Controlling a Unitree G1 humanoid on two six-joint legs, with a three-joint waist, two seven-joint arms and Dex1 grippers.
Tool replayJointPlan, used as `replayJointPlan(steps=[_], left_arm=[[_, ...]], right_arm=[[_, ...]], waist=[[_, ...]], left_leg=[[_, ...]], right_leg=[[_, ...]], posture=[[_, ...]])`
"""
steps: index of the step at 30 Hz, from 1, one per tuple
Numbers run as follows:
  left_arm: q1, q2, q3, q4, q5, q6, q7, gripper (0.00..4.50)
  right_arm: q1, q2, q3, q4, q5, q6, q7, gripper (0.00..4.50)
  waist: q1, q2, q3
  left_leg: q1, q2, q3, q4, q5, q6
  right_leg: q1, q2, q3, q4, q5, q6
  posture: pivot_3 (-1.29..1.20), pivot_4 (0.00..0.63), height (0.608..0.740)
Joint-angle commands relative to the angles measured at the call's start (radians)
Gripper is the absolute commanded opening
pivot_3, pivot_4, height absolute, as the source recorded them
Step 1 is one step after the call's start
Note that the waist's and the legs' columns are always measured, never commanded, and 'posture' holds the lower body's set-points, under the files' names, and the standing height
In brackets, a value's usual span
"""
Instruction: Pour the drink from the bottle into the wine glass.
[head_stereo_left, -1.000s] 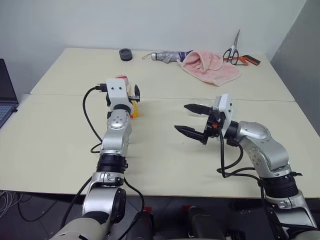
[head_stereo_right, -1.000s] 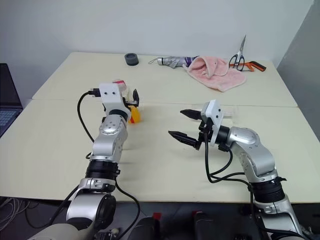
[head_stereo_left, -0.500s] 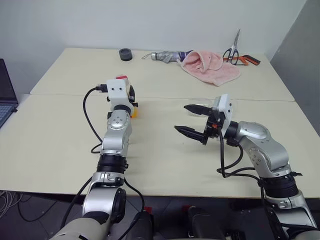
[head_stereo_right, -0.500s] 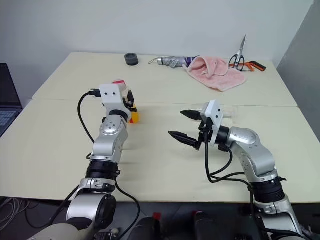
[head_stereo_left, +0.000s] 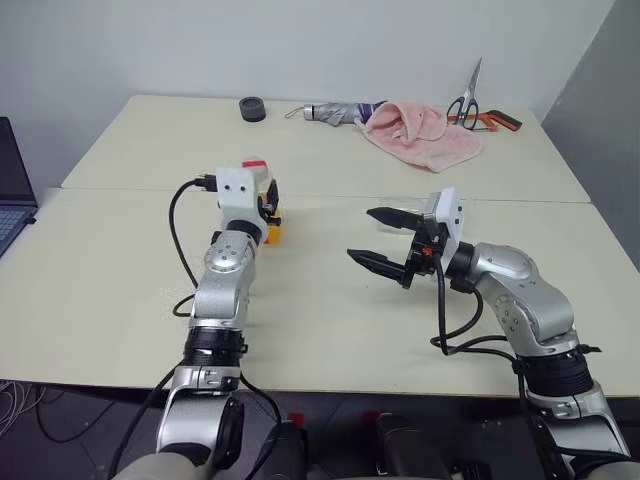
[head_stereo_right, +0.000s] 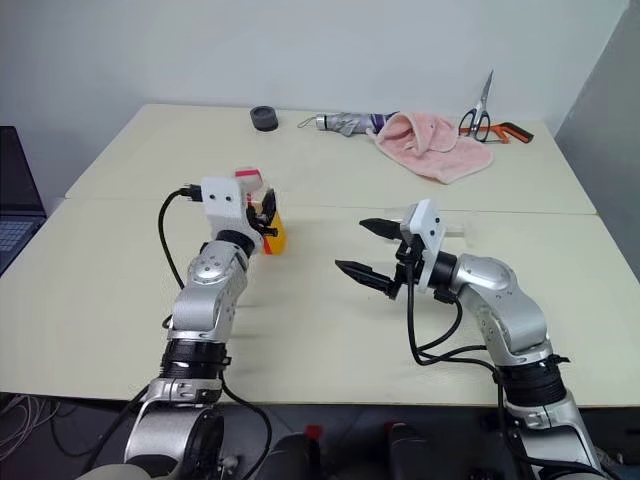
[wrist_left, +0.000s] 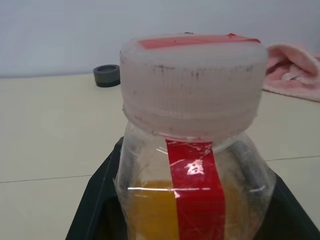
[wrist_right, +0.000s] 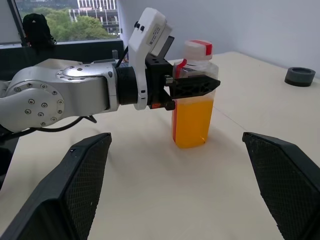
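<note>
- The left gripper (wrist_right: 192, 86) is closed on the bottle (wrist_right: 193, 95), its 2 black fingers (wrist_right: 200, 85) pressed against the clear walls at the shoulder, just under the cap (wrist_left: 192, 82).
- In the right wrist view the bottle stands upright in that grip, its base at the table (head_stereo_left: 330, 310) surface; whether it rests on the table or sits just above it cannot be told.
- The cap is whitish with a red patch on top and is still on the neck; a red label stripe (wrist_left: 195, 195) runs down the side facing the left wrist camera.
- The drink (wrist_right: 192, 122), translucent orange, fills the lower part of the bottle, below the level of the left gripper's fingers.
- The right gripper (head_stereo_left: 385, 240) hovers above the table with its 2 fingers spread wide and nothing between them.
- The right gripper points toward the bottle, which stands well apart from its fingertips, across bare table.
- The wine glass (head_stereo_right: 455, 228) is hard to make out: a faint clear shape just behind the right gripper's white wrist housing, on its far side from the robot.
- Far beyond both grippers, along the back edge of the table, lie a dark round ring (head_stereo_left: 251, 108), a folded umbrella (head_stereo_left: 335, 112), a pink towel (head_stereo_left: 420, 132) and scissors (head_stereo_left: 470, 105).
</note>
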Motion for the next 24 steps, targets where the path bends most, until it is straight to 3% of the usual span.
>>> replayJointPlan(steps=[1,10,13,19,24], left_arm=[[0.007,0.021,-0.031,-0.058,-0.047,0.007,-0.122,1.87],[0.008,0.071,-0.103,-0.052,-0.112,-0.001,-0.415,1.85],[-0.001,0.089,-0.154,-0.049,-0.139,-0.031,-0.577,1.85],[-0.067,0.103,-0.23,0.056,-0.103,-0.143,-0.749,1.84],[-0.108,0.067,-0.232,0.11,-0.146,-0.168,-0.845,1.84]], right_arm=[[0.025,-0.009,-0.028,-0.058,-0.002,-0.019,-0.022,4.5],[0.133,-0.065,-0.047,-0.15,-0.031,-0.002,-0.091,4.5],[0.169,-0.089,-0.101,-0.236,0.045,0.082,-0.111,4.5],[0.141,-0.127,-0.118,-0.37,0.116,0.213,-0.169,4.5],[0.081,-0.098,-0.054,-0.402,0.07,0.279,-0.263,4.5]], waist=[[0.0,0.0,0.0],[0.004,0.0,0.0],[0.005,0.0,0.0],[0.005,0.0,0.0],[0.002,0.0,0.0]], left_leg=[[0.0,0.0,0.0,0.0,0.0,0.0],[0.0,0.0,0.0,0.0,0.0,0.0],[-0.001,0.0,0.0,0.0,0.0,0.0],[-0.001,-0.002,-0.001,0.0,0.0,0.0],[-0.001,-0.002,0.0,0.0,0.0,0.0]], right_leg=[[0.0,0.0,0.0,0.0,0.0,0.0],[0.0,0.0,0.0,0.0,0.0,0.0],[0.0,0.0,-0.001,0.0,0.0,0.0],[0.0,0.001,-0.001,-0.001,0.0,0.0],[0.0,0.002,0.0,-0.001,0.0,0.0]], posture=[[0.0,0.15,0.74],[0.0,0.15,0.74],[0.0,0.15,0.74],[0.0,0.15,0.74],[0.0,0.15,0.74]])
